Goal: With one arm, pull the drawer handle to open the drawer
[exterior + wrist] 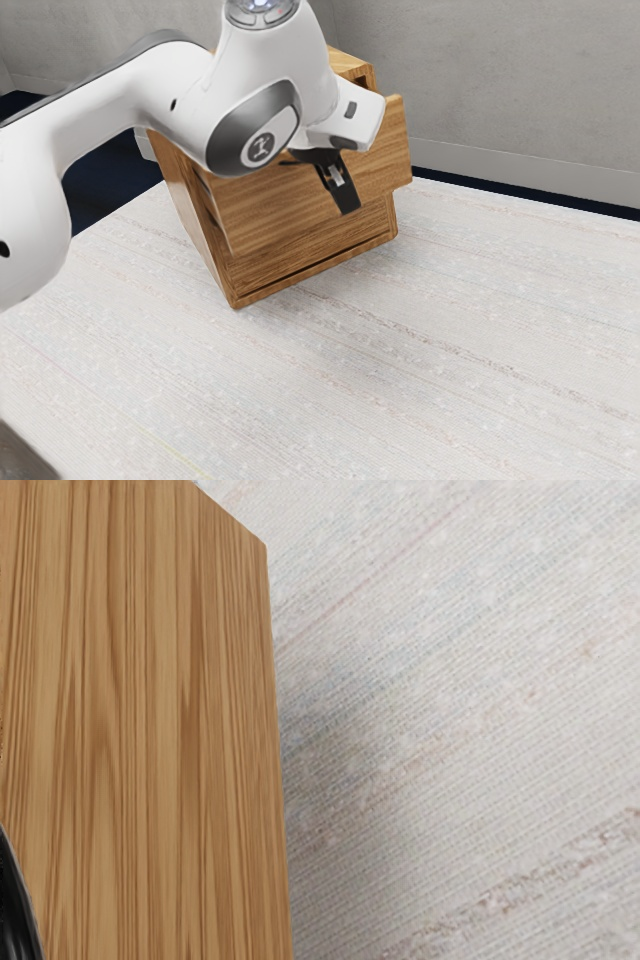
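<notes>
Table (480, 350), wooden cabinet (300, 255), upper drawer (385, 160) — gripper (342, 188) against its front.
Rigid, heavy-looking wood that should slide rather than flex. Pull squarely at the front's middle, where the handle likely sits — whether the jaws are apart or clamped, I cannot tell.

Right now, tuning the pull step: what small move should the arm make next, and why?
Probably a short straight pull away from the cabinet: the gripper sits at the upper drawer front, which stands out only slightly past the cabinet body. Whether it has a firm hold I cannot tell.
</notes>
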You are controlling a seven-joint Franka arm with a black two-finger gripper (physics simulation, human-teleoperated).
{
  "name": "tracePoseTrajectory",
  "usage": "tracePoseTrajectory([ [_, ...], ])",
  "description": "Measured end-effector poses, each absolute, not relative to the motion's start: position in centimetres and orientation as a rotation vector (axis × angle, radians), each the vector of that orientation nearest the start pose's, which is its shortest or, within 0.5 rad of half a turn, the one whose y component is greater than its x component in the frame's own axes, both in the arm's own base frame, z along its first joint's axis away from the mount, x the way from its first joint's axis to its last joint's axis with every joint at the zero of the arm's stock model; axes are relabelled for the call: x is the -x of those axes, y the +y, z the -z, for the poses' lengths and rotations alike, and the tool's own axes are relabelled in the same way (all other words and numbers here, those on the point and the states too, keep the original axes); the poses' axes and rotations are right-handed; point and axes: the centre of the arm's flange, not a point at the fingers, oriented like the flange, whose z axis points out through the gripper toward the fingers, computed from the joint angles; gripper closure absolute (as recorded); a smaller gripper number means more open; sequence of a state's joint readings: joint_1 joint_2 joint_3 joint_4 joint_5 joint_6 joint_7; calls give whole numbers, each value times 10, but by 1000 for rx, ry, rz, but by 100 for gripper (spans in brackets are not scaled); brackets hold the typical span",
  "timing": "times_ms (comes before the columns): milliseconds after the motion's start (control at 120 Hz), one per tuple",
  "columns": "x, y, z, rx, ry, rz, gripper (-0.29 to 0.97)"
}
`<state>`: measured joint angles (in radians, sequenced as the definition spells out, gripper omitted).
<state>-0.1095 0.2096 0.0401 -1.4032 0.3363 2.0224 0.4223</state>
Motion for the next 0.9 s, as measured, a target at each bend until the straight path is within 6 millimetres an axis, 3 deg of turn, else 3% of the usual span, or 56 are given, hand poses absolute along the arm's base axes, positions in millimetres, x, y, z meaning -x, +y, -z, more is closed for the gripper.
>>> tracePoseTrajectory([
  [900,-622,-80,-637,2598,836,503,0],
])
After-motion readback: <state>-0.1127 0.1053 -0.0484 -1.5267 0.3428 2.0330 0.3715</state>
